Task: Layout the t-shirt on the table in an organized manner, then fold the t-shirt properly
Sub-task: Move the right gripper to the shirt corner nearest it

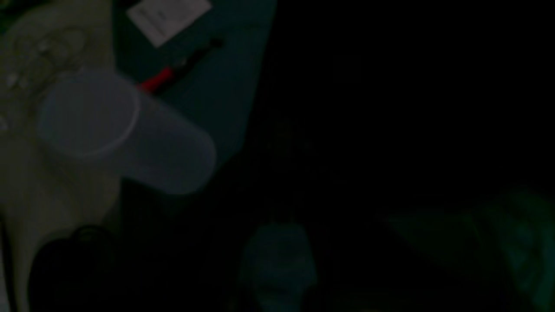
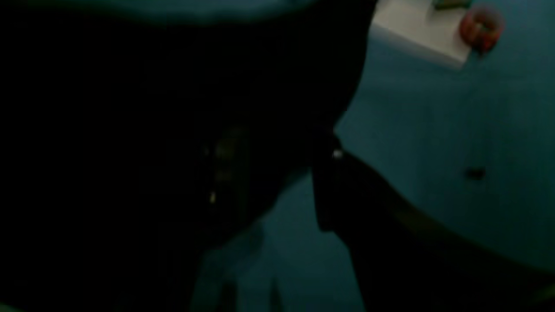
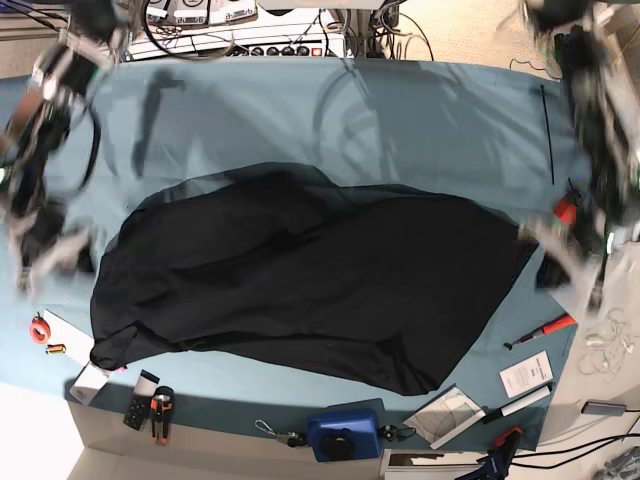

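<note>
Gripping or not is hard to read in such dark, blurred pictures. The left gripper (image 3: 548, 240), a smeared pale shape in the base view, shows at the t-shirt's (image 3: 300, 275) edge on that view's right side; its jaws are closed, but I cannot tell whether they touch the black cloth there or whether any fabric is pinched between them. The right gripper (image 3: 45, 250), equally blurred, hangs just beside the t-shirt's opposite edge. Its jaws look parted in the right wrist view, with teal showing between two dark fingers (image 2: 342, 190), but the gloom leaves it unclear whether they touch the shirt.

The t-shirt lies spread across the middle of the table (image 3: 420, 120), plain black side up, wrinkled, one corner reaching toward the front edge.

Beyond the t-shirt's right edge lie a red-handled tool (image 3: 545, 329) and a white paper card (image 3: 526, 373); the left wrist view shows these too, dimly. Past the shirt's left corner sits a small roll of red tape (image 3: 38, 329). A blue box (image 3: 345, 432) stands at the table's front edge below the shirt; its contents cannot be made out.
</note>
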